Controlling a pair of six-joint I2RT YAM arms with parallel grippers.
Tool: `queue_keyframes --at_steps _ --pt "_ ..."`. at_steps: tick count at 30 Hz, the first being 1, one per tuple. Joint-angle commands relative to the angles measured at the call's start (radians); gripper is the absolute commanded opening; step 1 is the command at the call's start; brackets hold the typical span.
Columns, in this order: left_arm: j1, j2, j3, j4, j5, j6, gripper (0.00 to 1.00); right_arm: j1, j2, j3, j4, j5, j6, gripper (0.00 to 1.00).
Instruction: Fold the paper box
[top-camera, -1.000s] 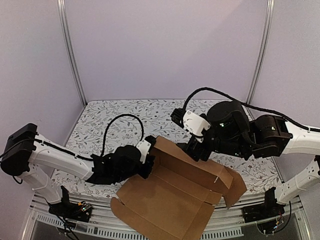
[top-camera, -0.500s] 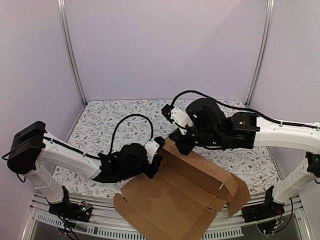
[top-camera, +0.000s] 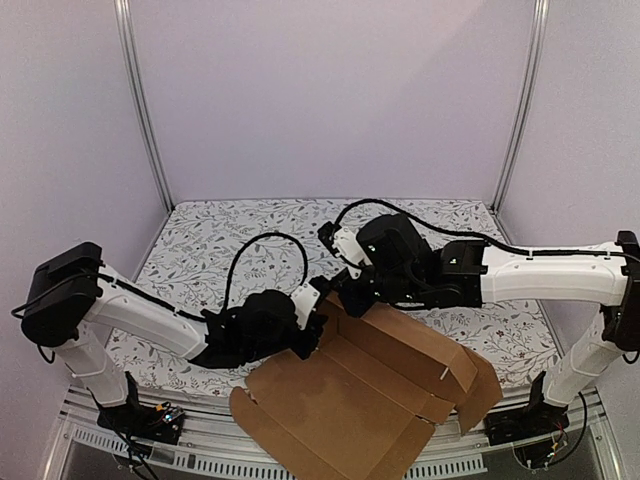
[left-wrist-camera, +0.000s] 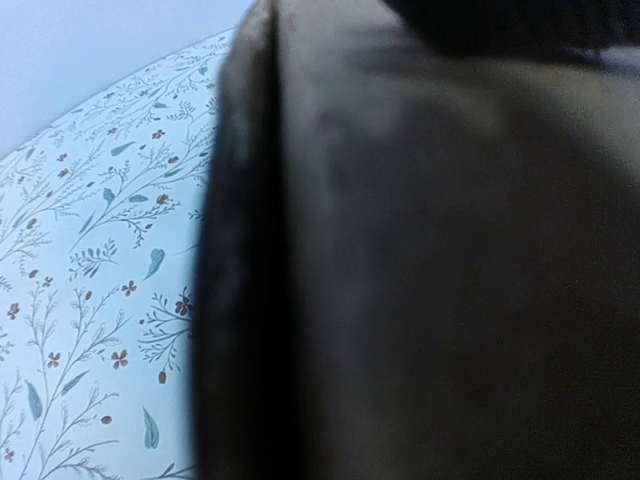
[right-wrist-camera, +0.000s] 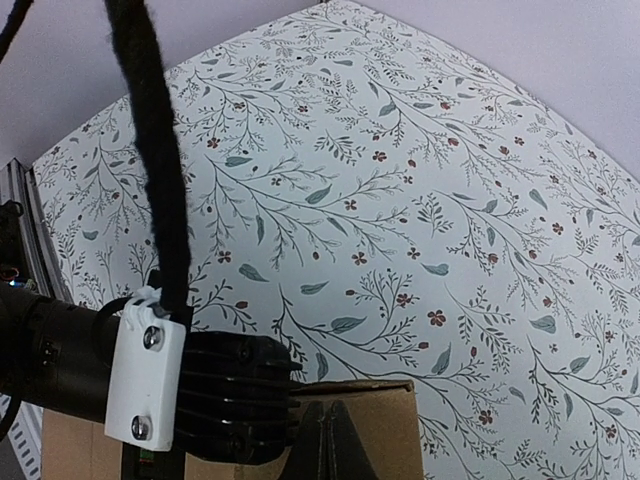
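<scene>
The paper box (top-camera: 350, 400) lies open in the lower middle of the overhead view. Its back wall is raised, and its near part reaches past the front edge of the desk (top-camera: 230, 240). The left claw (top-camera: 308, 328) is closed almost fully and appears clamped on the left end of that raised wall. The right claw (top-camera: 343, 292) is fully closed, with its tips at the wall's top edge just beside the left one. I cannot tell whether any cardboard sits between them.

Risks, as I judge them:
- The two claws are crowded at one corner, so a small sideways move could knock them together or snag the black cable (right-wrist-camera: 150, 150) that hangs across the right wrist view.
- If the arms pull in different directions, the thin wall could tear or crease off its fold line.
- Because so much of the sheet hangs off the desk, a slipped grip could let the whole box slide over the front edge.

Hard to make out:
- The left wrist view is almost filled by a dark blurred surface (left-wrist-camera: 450, 280), probably the cardboard pressed close to the lens, so it shows nothing of the grip.
- The right wrist view cuts the box off at the bottom of the frame.
- From overhead, both arms cover the corner where they meet.
</scene>
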Motion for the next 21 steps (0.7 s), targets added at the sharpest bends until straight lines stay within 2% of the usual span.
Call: queue_keyframes --at_steps 1,3,4,7,11,21 --pt "0.012 0.015 -0.025 0.074 0.014 -0.016 0.00 -0.002 0.028 -0.042 0.025 -0.030 0.039 0.00" --pt "0.012 0.015 -0.035 0.090 0.010 -0.024 0.00 -0.003 0.029 -0.057 0.028 -0.030 0.044 0.00" --pt "0.012 0.015 -0.040 0.097 0.008 -0.029 0.04 -0.002 0.029 -0.062 0.029 -0.030 0.048 0.00" --pt "0.012 0.016 -0.062 0.134 0.000 -0.039 0.22 -0.002 0.035 -0.071 0.031 -0.034 0.056 0.00" --pt "0.011 0.018 -0.099 0.200 -0.019 -0.058 0.37 -0.002 0.042 -0.079 0.035 -0.037 0.068 0.00" --pt "0.011 0.091 -0.132 0.349 -0.033 -0.080 0.54 -0.003 0.041 -0.079 0.033 -0.050 0.080 0.00"
